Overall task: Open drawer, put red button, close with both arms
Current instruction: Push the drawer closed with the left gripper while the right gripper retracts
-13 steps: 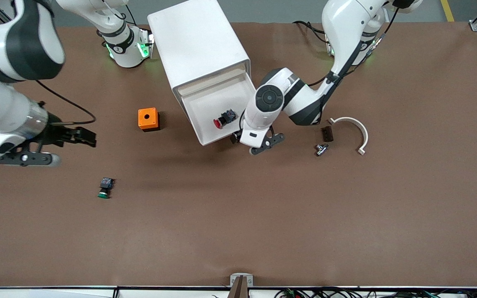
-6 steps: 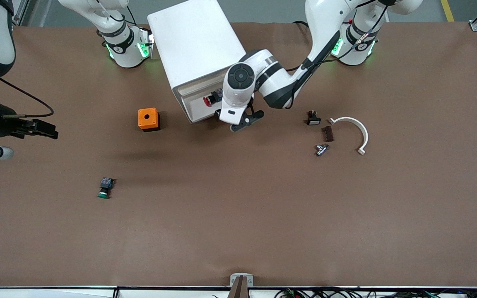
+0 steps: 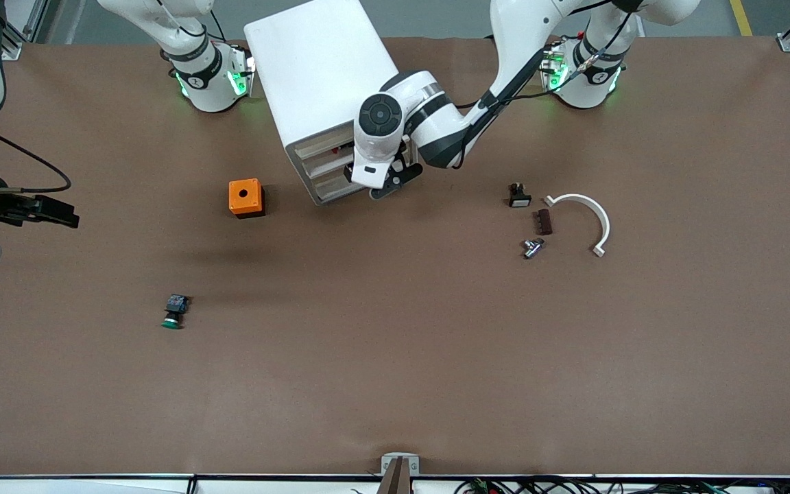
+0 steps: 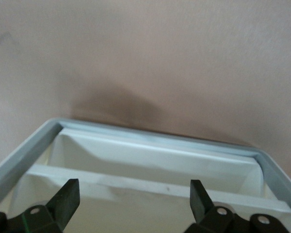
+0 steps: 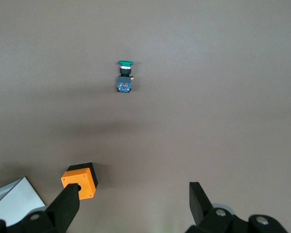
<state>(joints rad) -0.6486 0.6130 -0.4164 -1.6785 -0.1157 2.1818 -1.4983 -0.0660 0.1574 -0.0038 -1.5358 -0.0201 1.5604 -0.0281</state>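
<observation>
The white cabinet (image 3: 319, 82) stands near the arms' bases. Its drawer (image 3: 323, 145) sits pushed in, level with the other drawer fronts. The red button is mostly hidden from view. My left gripper (image 3: 357, 175) is at the cabinet's front, open and empty. In the left wrist view its fingers (image 4: 68, 199) stand wide apart before the white drawer fronts and the cabinet's grey rim (image 4: 19, 155). My right gripper (image 3: 66, 214) hangs open and empty over the table at the right arm's end. Its fingers (image 5: 68, 201) show wide apart in the right wrist view.
An orange box with a round hole (image 3: 245, 197) stands beside the cabinet and shows in the right wrist view (image 5: 80, 180). A green-capped button (image 3: 174, 312) (image 5: 124, 76) lies nearer the camera. Toward the left arm's end lie a small black part (image 3: 518, 195), a brown piece (image 3: 543, 221), a metal part (image 3: 532, 247) and a white curved piece (image 3: 590, 213).
My left gripper pushed the open drawer, with the red button in it, into the cabinet. My right gripper drew back toward the right arm's end of the table.
</observation>
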